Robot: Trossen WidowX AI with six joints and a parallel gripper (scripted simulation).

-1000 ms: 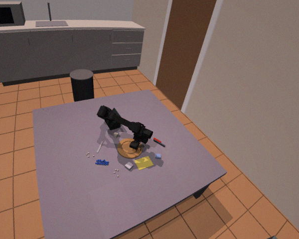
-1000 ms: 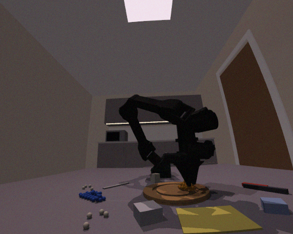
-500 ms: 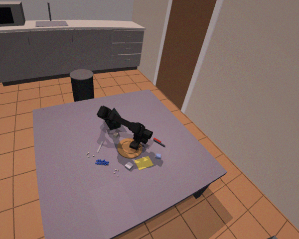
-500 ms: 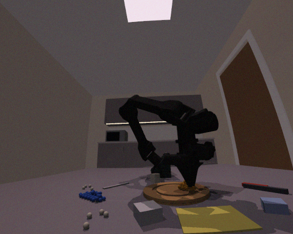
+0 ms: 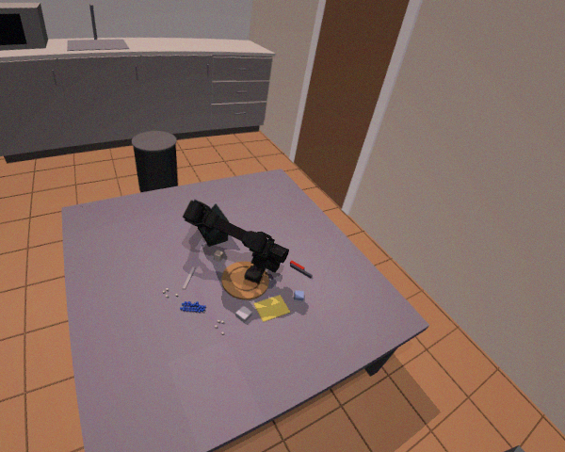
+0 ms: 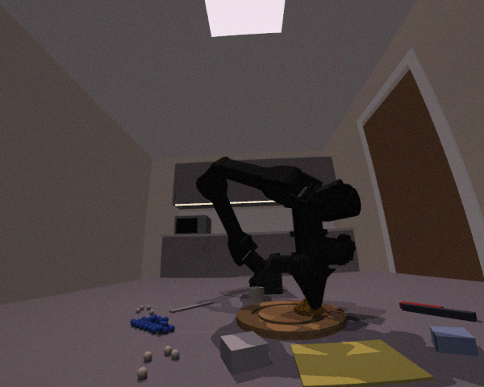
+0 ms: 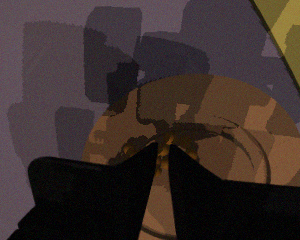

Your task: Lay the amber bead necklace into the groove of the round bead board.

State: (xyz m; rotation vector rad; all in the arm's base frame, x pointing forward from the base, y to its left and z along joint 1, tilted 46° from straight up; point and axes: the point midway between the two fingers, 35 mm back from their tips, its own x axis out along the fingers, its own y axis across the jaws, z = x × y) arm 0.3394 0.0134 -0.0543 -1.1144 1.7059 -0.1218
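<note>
The round wooden bead board (image 5: 232, 288) (image 6: 250, 326) (image 7: 285, 165) lies flat on the table, with a ring groove in its top. The amber bead necklace (image 6: 302, 309) (image 7: 163, 159) is bunched in a heap on the board's right part in the exterior view. My gripper (image 6: 316, 309) (image 7: 163, 149) points down at the heap, low over the board, and is shut on part of the necklace. Beads show between and on both sides of the fingertips in the wrist view. The fingers hide part of the heap, and the arm covers it in the top view.
A yellow sheet (image 5: 272, 308) (image 6: 355, 366), a pale block (image 5: 243, 313) (image 6: 244, 354) and a blue block (image 5: 298, 295) (image 6: 454, 340) lie in front of the board. A red and black pen-like object (image 5: 300, 268) is right. Blue beads (image 5: 192, 307) (image 6: 152, 323) and several white beads lie left.
</note>
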